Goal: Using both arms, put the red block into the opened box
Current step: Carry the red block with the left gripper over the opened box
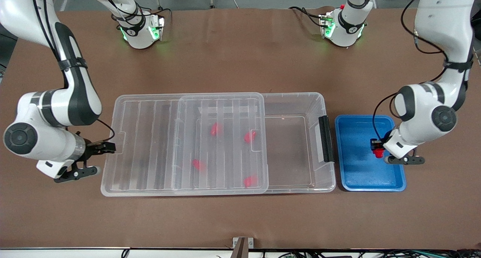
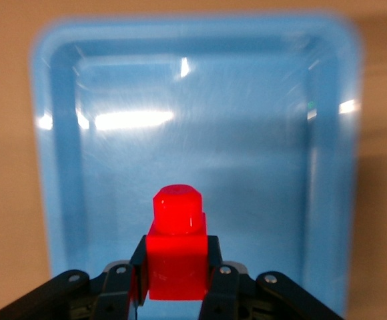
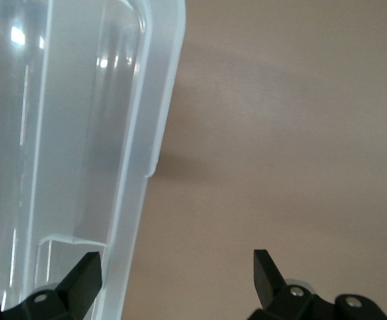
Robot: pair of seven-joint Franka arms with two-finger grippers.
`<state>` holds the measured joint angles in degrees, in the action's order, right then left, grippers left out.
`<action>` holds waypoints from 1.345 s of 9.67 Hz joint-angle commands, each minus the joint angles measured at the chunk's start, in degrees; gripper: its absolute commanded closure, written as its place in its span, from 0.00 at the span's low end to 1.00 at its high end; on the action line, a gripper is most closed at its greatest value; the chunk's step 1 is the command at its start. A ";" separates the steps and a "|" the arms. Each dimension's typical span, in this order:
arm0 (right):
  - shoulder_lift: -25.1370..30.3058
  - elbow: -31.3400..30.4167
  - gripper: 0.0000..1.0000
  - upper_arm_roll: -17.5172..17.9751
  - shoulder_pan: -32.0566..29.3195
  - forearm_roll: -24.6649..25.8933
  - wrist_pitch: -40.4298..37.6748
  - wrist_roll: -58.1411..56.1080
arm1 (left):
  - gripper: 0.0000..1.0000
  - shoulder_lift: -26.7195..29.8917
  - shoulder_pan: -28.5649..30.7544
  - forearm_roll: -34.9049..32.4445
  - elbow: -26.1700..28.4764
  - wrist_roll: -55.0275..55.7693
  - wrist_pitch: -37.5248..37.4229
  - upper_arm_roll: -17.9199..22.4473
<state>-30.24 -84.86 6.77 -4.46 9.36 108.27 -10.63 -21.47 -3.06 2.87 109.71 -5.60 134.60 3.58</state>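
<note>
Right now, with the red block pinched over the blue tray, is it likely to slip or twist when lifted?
Probably not. The left gripper is shut on the red block across its flat sides, which should resist twisting. It looks like small, rigid plastic, so likely light. Its glossy faces could slide slightly over the blue tray.

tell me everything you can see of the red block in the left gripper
The red block is small, bright red, glossy plastic: a squarish body with a narrower rounded nub at one end. The left gripper is shut on its body, one finger on each side, the nub sticking out past the fingertips. It sits over the blue tray, at the left arm's end of the table; it is held clear of the tray floor.
</note>
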 commanded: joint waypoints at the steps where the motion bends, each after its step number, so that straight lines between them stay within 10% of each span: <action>1: 1.06 -0.39 0.00 -1.32 -0.20 0.84 -0.60 -3.42 | 1.00 4.84 -0.28 0.38 1.74 5.55 -0.92 -4.87; 7: 7.62 7.17 0.00 -1.33 -0.10 -6.80 -8.16 14.53 | 1.00 2.24 -1.07 -0.49 -4.32 19.00 -4.08 -23.33; 13: 23.02 6.81 0.00 -11.16 -0.46 -11.99 -23.51 15.03 | 1.00 -17.53 -2.13 -24.13 -11.01 37.76 2.31 -31.27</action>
<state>-10.30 -75.64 -3.81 -4.99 -1.23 86.72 4.38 -34.23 -5.42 -18.64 100.46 30.60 135.00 -27.18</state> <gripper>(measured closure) 0.000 0.648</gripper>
